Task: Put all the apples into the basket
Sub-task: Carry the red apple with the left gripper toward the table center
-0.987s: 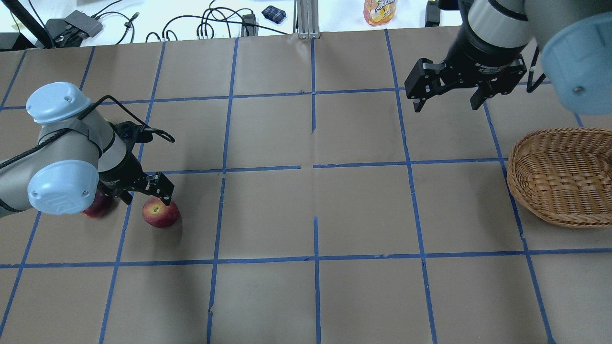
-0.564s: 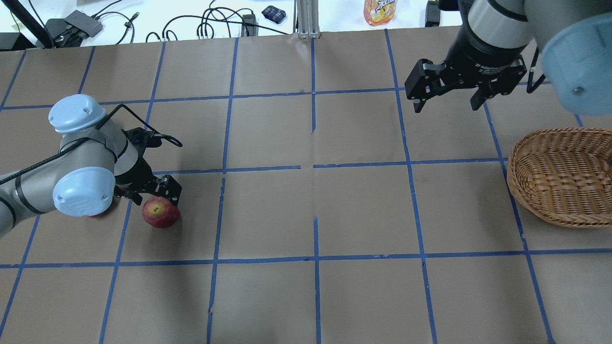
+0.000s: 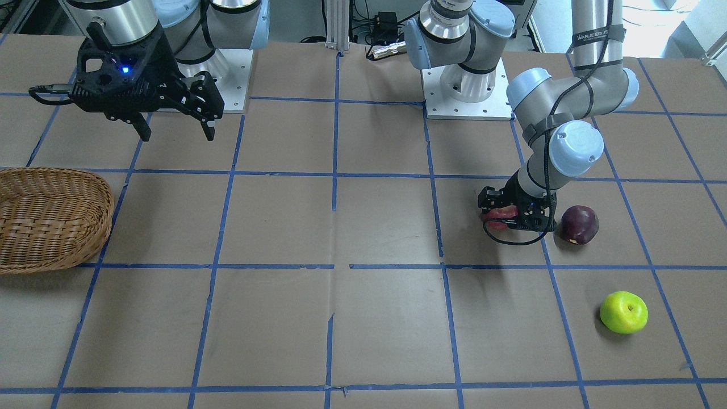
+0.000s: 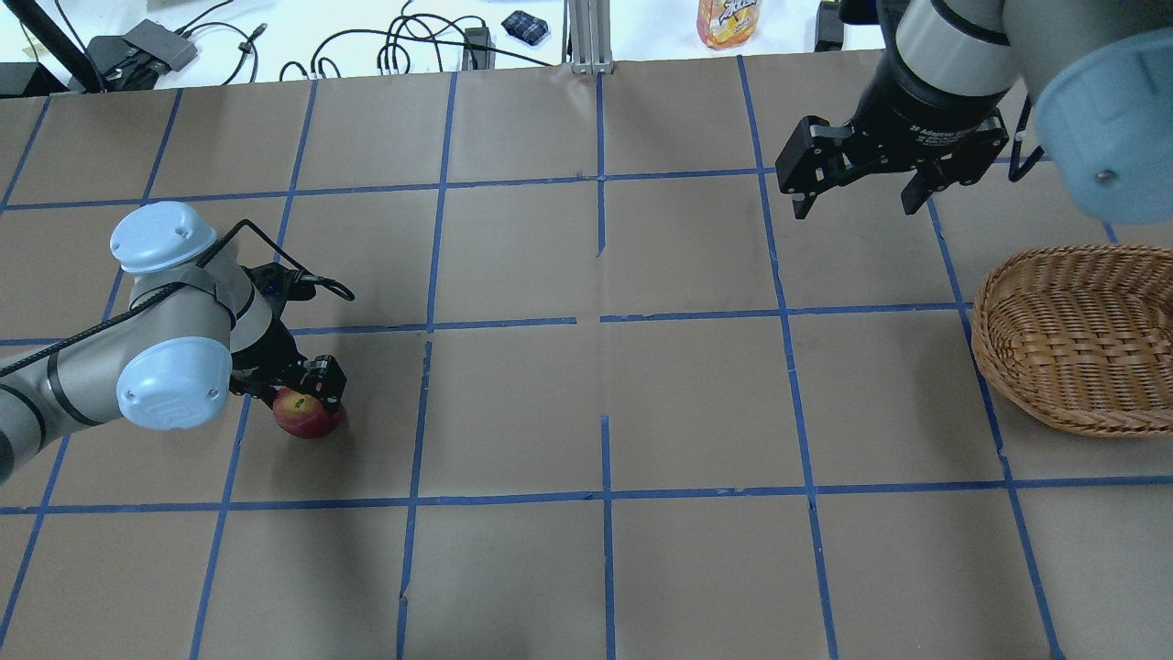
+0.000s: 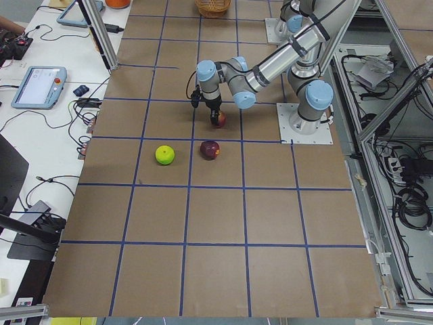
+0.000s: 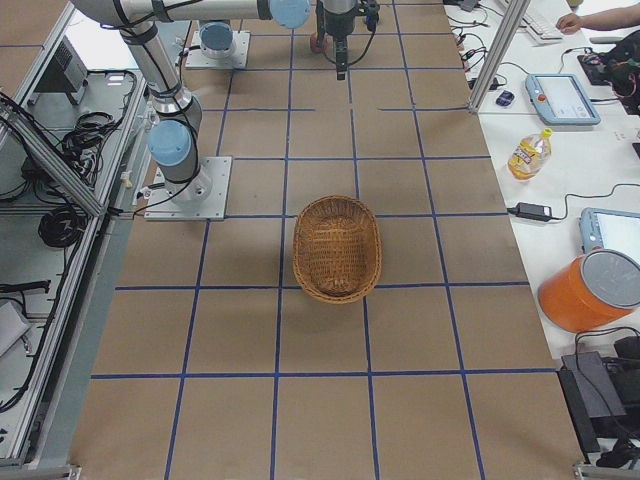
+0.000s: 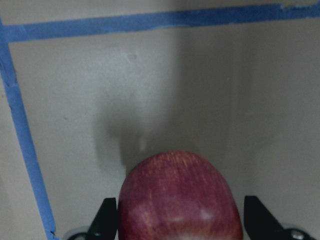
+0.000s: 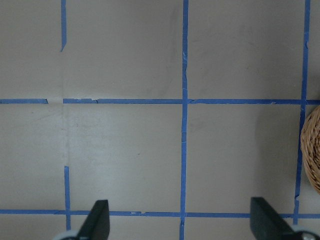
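The red apple (image 4: 310, 420) lies on the table at the left, and my left gripper (image 4: 307, 396) is lowered over it, open, with a finger on each side. The left wrist view shows the apple (image 7: 180, 197) between the two fingers (image 7: 106, 222) with small gaps. The dark maroon apple (image 3: 579, 224) lies just beside that gripper, hidden under the arm in the overhead view. The green apple (image 3: 623, 312) lies further out, alone. The wicker basket (image 4: 1081, 339) stands at the far right, empty. My right gripper (image 4: 857, 200) hovers open and empty, near the basket.
An orange drink bottle (image 4: 729, 20) and cables (image 4: 412, 46) lie beyond the table's far edge. The arm bases (image 3: 466, 96) stand on the robot's side. Blue tape lines divide the brown table top into squares.
My left gripper has moved down from above the red apple to straddle it. The maroon apple has gone under the arm in the overhead view. The right arm has hardly moved.
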